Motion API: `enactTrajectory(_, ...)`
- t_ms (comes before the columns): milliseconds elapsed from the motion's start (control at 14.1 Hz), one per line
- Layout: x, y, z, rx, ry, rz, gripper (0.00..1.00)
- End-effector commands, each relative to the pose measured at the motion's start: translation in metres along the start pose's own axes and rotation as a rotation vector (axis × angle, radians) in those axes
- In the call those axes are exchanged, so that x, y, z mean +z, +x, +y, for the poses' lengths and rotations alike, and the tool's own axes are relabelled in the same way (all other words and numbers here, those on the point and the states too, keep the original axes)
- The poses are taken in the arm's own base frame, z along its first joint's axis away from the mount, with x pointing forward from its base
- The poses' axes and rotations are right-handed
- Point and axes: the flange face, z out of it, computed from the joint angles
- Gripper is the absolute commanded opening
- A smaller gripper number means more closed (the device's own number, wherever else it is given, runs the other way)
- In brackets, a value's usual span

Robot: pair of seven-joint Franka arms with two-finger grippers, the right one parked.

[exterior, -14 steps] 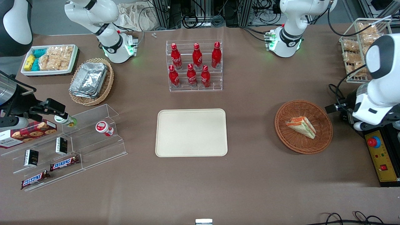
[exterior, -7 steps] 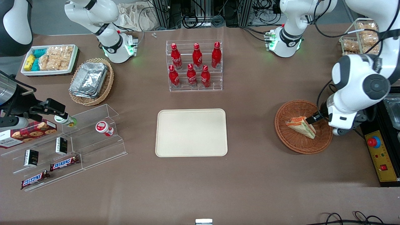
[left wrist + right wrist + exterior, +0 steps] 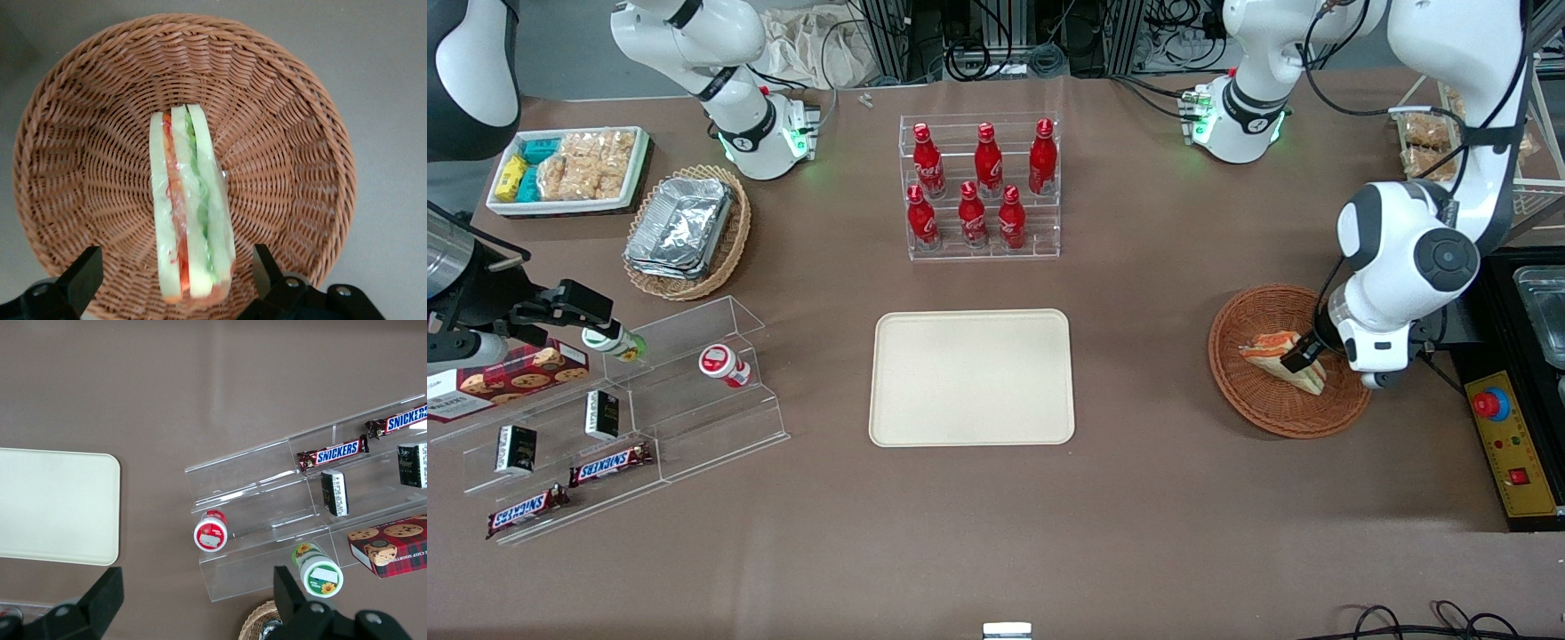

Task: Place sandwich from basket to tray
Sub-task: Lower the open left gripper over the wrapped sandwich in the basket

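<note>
sandwich on edge (orange/green layers) | pincer wide, astride

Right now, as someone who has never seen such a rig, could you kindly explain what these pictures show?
These are two white robot arms at a table. One picture looks down from the front; the other two come from cameras on the arms' wrists. The working arm's gripper hangs open over the sandwich, one finger on either side, holding nothing. The sandwich lies in a brown wicker basket. A cream tray waits mid-table, with red bottles farther from the front camera and snack shelves toward the parked arm's end.
</note>
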Motion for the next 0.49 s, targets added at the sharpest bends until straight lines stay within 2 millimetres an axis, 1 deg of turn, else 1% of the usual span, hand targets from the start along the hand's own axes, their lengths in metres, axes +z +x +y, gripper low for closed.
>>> enactTrajectory(0,0.021,0.009,-0.008,-0.082,-0.023,0.016,1.0)
enactTrajectory(141,0.032,0.008,-0.01,-0.116,-0.028,0.021,0.98)
enactTrajectory(212,0.034,0.007,-0.01,-0.129,-0.032,0.024,0.94)
enactTrajectory(354,0.035,0.004,-0.01,-0.152,-0.028,0.02,0.78)
enactTrajectory(424,0.036,0.002,-0.009,-0.157,-0.025,0.017,0.72)
